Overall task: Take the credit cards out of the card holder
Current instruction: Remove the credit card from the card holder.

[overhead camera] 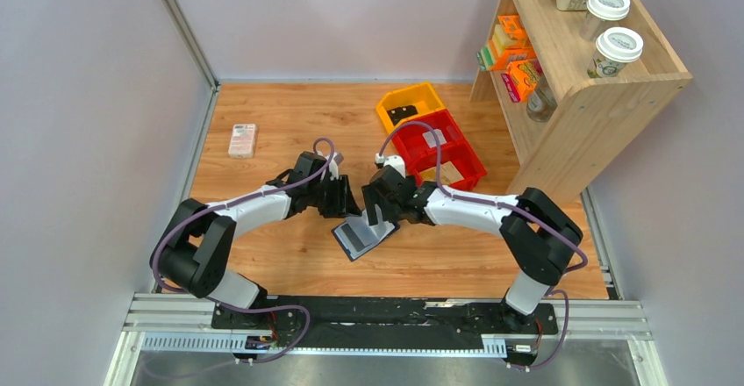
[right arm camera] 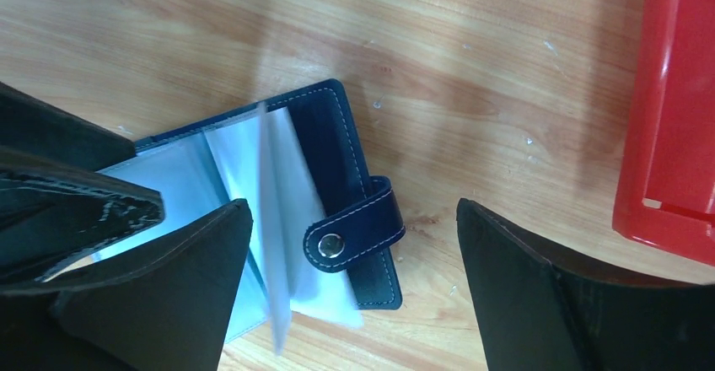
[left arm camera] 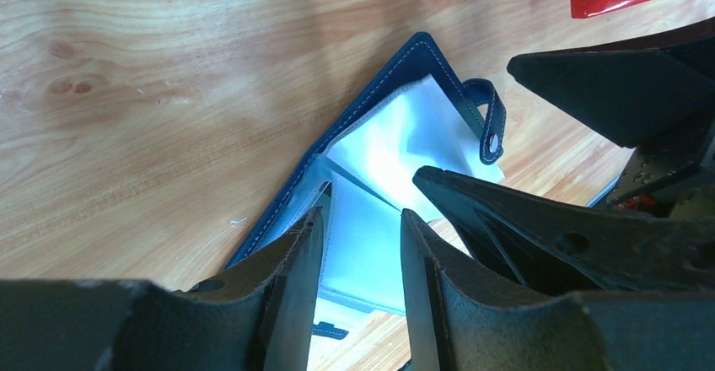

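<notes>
The navy card holder (overhead camera: 361, 237) lies open on the wooden table between the two arms, its pale pocket pages (left arm camera: 405, 126) fanned up. Its snap tab (right arm camera: 354, 232) sticks out over the cover (right arm camera: 337, 135). I cannot tell the credit cards apart from the pale pockets. My left gripper (left arm camera: 362, 215) hovers low over one pocket page, jaws apart with the page showing in the gap and nothing pinched. My right gripper (right arm camera: 352, 207) stands wide open over the holder (left arm camera: 396, 67), the tab between its fingers. One of its fingers (right arm camera: 169, 287) rests against the pages.
A red bin (overhead camera: 439, 149) and a yellow bin (overhead camera: 408, 105) sit behind the right gripper; the red bin's edge (right arm camera: 674, 135) is close on its right. A pink-white box (overhead camera: 242, 140) lies far left. A wooden shelf (overhead camera: 588, 79) with cups stands at the right.
</notes>
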`<move>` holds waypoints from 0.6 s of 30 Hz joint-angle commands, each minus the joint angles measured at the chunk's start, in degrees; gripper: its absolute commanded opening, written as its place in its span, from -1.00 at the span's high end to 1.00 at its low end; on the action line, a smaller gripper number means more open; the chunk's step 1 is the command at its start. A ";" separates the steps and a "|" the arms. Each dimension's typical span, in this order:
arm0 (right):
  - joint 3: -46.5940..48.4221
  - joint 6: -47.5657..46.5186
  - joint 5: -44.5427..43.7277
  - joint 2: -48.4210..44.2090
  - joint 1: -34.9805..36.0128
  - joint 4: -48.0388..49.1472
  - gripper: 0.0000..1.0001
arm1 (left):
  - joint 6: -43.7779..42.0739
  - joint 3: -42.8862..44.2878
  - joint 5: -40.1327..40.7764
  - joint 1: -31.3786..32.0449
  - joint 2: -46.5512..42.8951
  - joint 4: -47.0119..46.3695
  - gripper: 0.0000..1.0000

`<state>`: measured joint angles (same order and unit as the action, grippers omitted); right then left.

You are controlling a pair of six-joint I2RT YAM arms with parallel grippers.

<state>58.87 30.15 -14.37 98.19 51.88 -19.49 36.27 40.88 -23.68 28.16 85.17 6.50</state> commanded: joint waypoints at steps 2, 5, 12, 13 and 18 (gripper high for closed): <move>-0.42 -0.80 -0.22 -3.88 -0.29 2.26 -0.89 | 2.13 0.51 -2.77 0.40 0.17 -2.81 0.06; -1.47 -1.58 -0.39 -5.90 -0.29 3.40 -0.90 | 3.62 0.60 -3.74 0.31 0.00 -3.60 0.05; -8.06 -4.75 1.97 -14.77 -0.28 10.16 -0.88 | 6.18 1.91 -4.71 0.49 1.49 -4.30 0.05; -9.20 -5.19 3.11 -16.26 -0.29 11.56 -0.86 | 6.35 2.18 -4.97 0.49 2.36 -4.48 0.05; -14.48 -6.51 9.79 -23.03 -0.20 17.98 -0.64 | 8.02 3.85 -5.85 1.10 5.80 -6.24 0.05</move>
<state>47.22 25.69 -10.00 80.29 51.83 -10.22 42.30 41.82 -27.70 28.51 88.75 3.46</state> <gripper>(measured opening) 0.860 0.476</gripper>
